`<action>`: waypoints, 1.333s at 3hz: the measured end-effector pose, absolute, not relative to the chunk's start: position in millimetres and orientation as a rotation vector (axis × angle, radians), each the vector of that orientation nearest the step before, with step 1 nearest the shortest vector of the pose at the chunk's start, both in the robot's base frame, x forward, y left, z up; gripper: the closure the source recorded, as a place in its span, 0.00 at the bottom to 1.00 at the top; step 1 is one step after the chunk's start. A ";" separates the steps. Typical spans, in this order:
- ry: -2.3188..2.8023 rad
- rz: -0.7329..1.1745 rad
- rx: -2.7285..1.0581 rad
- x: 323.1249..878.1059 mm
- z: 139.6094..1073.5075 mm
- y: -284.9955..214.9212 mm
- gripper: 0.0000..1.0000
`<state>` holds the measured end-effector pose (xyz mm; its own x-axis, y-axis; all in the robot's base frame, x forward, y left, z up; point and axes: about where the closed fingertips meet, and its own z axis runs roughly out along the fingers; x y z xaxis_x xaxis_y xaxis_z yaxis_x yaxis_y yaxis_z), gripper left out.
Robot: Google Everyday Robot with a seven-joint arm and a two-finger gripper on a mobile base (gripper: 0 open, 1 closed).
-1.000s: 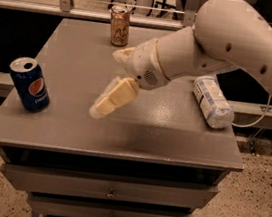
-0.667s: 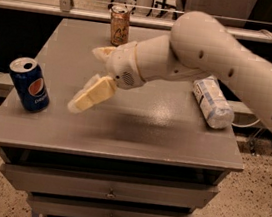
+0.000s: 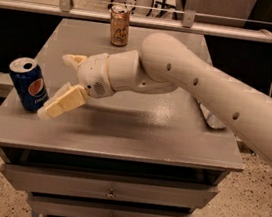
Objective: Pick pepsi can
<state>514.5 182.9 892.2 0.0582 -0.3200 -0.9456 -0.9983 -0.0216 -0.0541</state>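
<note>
The pepsi can (image 3: 28, 84), dark blue with a round red-white-blue logo and a silver top, stands upright near the left front corner of the grey table (image 3: 138, 131). My gripper (image 3: 56, 86) is just to the right of it and a little above the table, with its cream fingers spread open. One finger (image 3: 62, 103) reaches almost to the can's lower right side, the other (image 3: 74, 60) is behind it. Nothing is between the fingers.
A tan-gold can (image 3: 119, 25) stands upright at the table's back edge. A clear plastic bottle (image 3: 211, 119) lies at the right, mostly hidden behind my arm. Drawers (image 3: 109, 190) sit below the tabletop. A rail runs behind the table.
My gripper has moved left across the table, from near the middle to right beside the pepsi can. The cans have not moved.
</note>
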 end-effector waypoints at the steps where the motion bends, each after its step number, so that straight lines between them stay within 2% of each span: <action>1: 1.328 1.063 -1.456 509.5 886.6 215.0 0.00; 2: 1.299 1.075 -1.439 511.5 884.3 230.6 0.00; 3: 1.290 1.084 -1.402 515.1 883.5 244.4 0.16; 4: 1.292 1.089 -1.367 518.7 882.2 252.7 0.40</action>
<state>518.7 252.7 882.2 0.0530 -0.1732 -0.9835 -0.9986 -0.0135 -0.0514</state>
